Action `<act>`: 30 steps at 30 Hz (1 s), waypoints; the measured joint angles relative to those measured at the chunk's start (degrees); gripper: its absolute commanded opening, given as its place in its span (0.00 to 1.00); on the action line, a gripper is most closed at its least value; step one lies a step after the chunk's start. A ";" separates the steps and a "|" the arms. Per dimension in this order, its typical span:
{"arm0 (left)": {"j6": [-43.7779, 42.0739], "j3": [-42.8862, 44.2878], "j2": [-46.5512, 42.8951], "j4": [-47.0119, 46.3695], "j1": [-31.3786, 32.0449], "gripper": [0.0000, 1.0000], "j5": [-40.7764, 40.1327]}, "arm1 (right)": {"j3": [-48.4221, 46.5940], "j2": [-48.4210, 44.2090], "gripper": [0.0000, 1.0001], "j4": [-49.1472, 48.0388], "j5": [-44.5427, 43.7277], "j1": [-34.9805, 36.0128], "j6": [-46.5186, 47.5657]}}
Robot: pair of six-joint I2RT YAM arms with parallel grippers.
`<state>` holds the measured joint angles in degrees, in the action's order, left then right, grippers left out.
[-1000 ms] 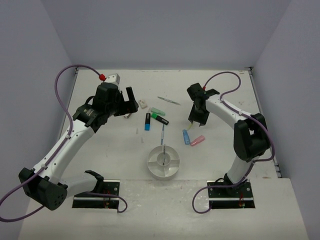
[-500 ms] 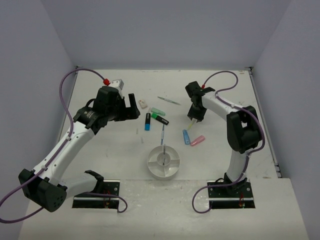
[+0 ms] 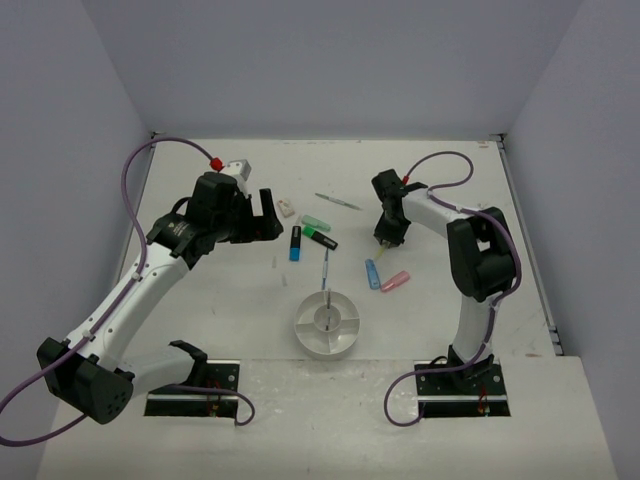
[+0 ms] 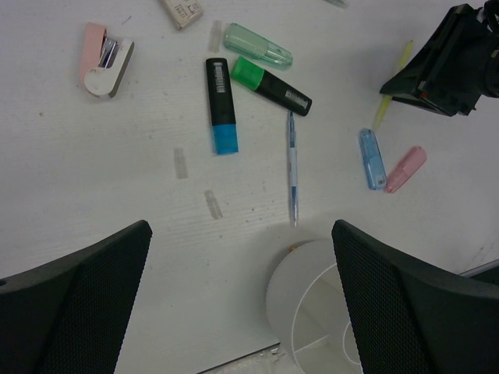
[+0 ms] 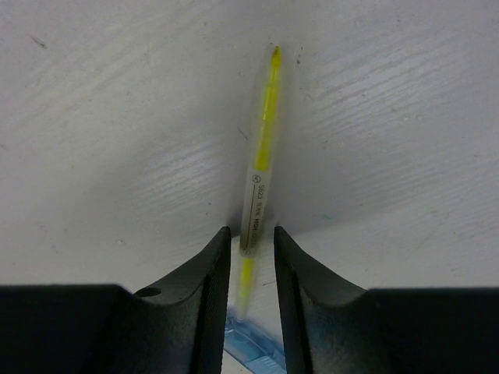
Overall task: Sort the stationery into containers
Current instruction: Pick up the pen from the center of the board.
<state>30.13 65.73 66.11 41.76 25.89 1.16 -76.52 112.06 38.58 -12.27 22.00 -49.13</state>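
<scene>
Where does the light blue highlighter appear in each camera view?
Top external: the light blue highlighter, right of centre, left of the pink highlighter.
Left wrist: the highlighter at the right side, mid-height.
Right wrist: only a sliver at the bottom edge.
Shared landmark: the right gripper, close by in every view.

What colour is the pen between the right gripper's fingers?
Yellow; the pen shows best in the right wrist view.

The table (image 5: 117, 117) is matt white with a fine woodgrain-ish texture. That yellow pen (image 5: 261, 167) looks like see-through plastic with a white label. The fingers (image 5: 212, 296) at the frame bottom are matt black plastic, and the dish (image 4: 284, 300) is smooth white plastic.
</scene>
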 measured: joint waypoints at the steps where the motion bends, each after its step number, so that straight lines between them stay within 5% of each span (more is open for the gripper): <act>1: -0.03 0.00 0.00 0.00 0.00 1.00 0.00 | -0.01 0.05 0.27 -0.06 0.01 -0.02 -0.07; 14: -1.57 0.00 0.00 -0.02 0.00 1.00 0.33 | -0.03 0.08 0.00 -0.05 1.44 -0.52 -0.41; 24: -2.12 0.00 0.24 -0.07 0.00 1.00 0.48 | -1.87 -0.16 0.00 0.46 1.49 -0.70 2.05; 30: 0.65 0.02 3.74 -0.25 0.00 1.00 0.42 | -6.39 -10.49 0.00 0.43 2.65 -0.66 9.44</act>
<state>30.78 65.76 69.85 41.51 25.89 1.58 -82.91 101.57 39.01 -9.62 21.35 -39.69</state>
